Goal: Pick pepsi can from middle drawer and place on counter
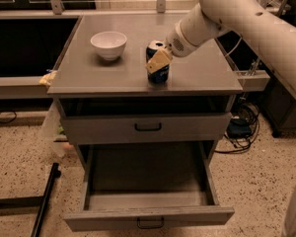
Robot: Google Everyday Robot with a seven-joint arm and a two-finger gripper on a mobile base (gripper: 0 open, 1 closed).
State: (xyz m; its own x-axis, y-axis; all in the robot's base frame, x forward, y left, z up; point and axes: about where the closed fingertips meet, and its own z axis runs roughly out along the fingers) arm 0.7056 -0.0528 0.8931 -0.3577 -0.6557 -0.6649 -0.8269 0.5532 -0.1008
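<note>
The gripper [159, 61] sits low over the front middle of the counter [113, 75], closed around the pepsi can [157, 74] with one tan pad pressed against the can's near face. The can is upright between the jaws, its base at or just above the counter surface; I cannot tell which. The pick from the middle drawer [148, 174] looks done, since that drawer stands pulled out below with only its bare floor showing. By my reading, what is left is letting go and lifting the arm [237, 9] clear without tipping the can. A white bowl [108, 44] rests to the can's left, apart from it, and the closed drawer front [148, 127] lies directly beneath.
</note>
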